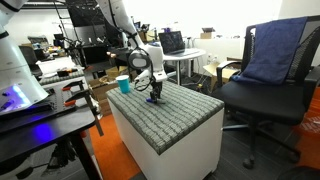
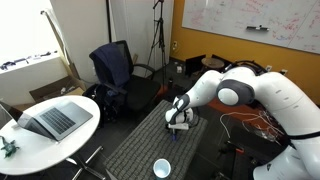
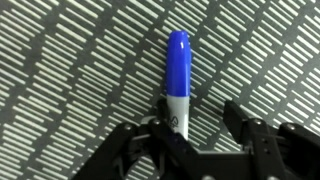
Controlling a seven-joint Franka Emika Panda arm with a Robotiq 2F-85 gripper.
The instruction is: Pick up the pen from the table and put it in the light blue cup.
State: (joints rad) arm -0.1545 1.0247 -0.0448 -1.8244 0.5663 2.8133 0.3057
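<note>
The pen has a blue cap and a white barrel. In the wrist view it lies on the grey textured top of the table. My gripper is open and low over the pen, one finger on each side of the white barrel. The barrel sits close to the left finger, with a gap to the right finger. In both exterior views the gripper is down at the table top. The light blue cup stands upright at a table corner, a short way from the gripper.
A black office chair with a blue cloth stands beside the table. A round white table with a laptop is off to one side. A tripod stands behind.
</note>
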